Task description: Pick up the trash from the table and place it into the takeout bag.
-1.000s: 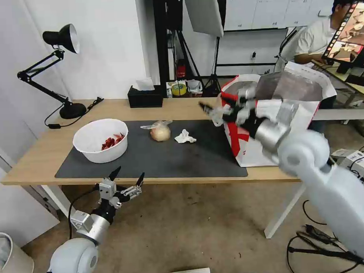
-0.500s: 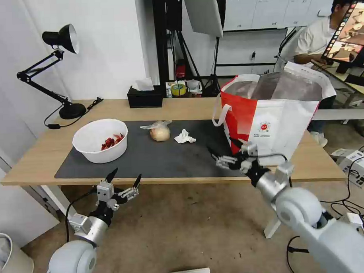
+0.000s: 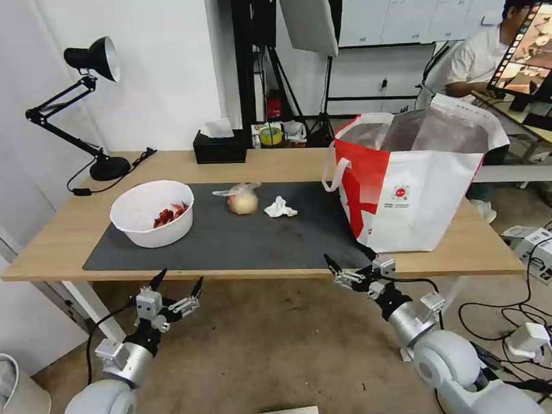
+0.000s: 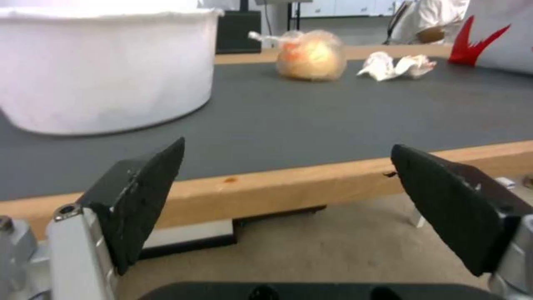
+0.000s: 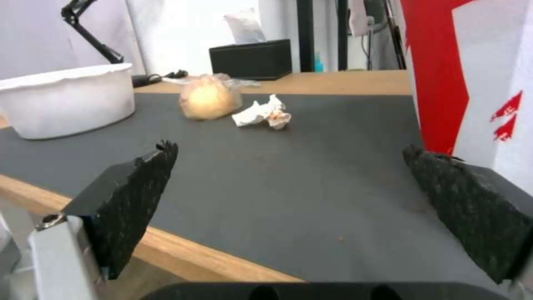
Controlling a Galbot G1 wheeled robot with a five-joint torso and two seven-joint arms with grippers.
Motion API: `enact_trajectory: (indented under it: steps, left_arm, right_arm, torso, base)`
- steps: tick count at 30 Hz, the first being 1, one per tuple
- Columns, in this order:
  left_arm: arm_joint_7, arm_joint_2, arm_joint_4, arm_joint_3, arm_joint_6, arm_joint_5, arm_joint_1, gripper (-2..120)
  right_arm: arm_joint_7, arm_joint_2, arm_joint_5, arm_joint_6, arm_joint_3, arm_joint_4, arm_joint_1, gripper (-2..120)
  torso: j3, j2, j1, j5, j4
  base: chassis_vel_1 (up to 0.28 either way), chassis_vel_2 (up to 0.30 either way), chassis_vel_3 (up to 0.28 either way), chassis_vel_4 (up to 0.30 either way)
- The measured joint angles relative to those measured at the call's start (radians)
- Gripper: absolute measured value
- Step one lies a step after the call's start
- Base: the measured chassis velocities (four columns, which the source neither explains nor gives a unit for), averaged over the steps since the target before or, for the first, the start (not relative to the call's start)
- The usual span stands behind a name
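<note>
Trash sits spread across your grey mat (image 3: pixel 241 238) on the tabletop (image 3: pixel 54 239). At the mat's left end you have the white round bowl (image 3: pixel 152 212) with red scraps lying against its inner wall. Near the middle of the mat's far edge is the lump (image 3: pixel 242 201), beige and rounded, wrapped in a clear bag whose twisted tail points toward the bowl. Just beside it, toward the bag (image 3: pixel 417 184), lies the tissue (image 3: pixel 280 207), white, crumpled, with a faint reddish stain seen from the right wrist. The bag stands upright at the mat's right end: white woven sides, a red panel on the side facing the mat, a white handle drooping over that panel, silver lining at its open mouth and a small round red logo on the front. A black tissue box (image 3: pixel 220 147) rests at the tabletop's far edge.

Your left pincer (image 3: pixel 177 284) hangs below the near edge, in front of the bowl, spread wide and holding nothing. Your right pincer (image 3: pixel 352 263) hovers at the near edge, close to the bag's front corner, likewise spread and free.
</note>
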Motion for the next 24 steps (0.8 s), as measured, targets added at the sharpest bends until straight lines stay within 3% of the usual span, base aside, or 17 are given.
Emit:
enact_trajectory:
  steps: [10,24]
  left_arm:
    - [-0.003,0.005,-0.003,-0.014,0.01,-0.006,0.016,100]
    - [-0.012,0.02,-0.011,-0.028,0.028,-0.027,0.014,100]
  right_arm:
    - [0.01,-0.034,0.035,-0.002,0.03,0.003,0.002,100]
    - [0.028,-0.005,0.03,-0.04,0.046,0.051,-0.033,100]
  torso:
    - [0.0,0.0,0.0,0.0,0.0]
    - [0.0,0.0,0.0,0.0,0.0]
  base:
    - [0.0,0.0,0.0,0.0]
    - [0.0,0.0,0.0,0.0]
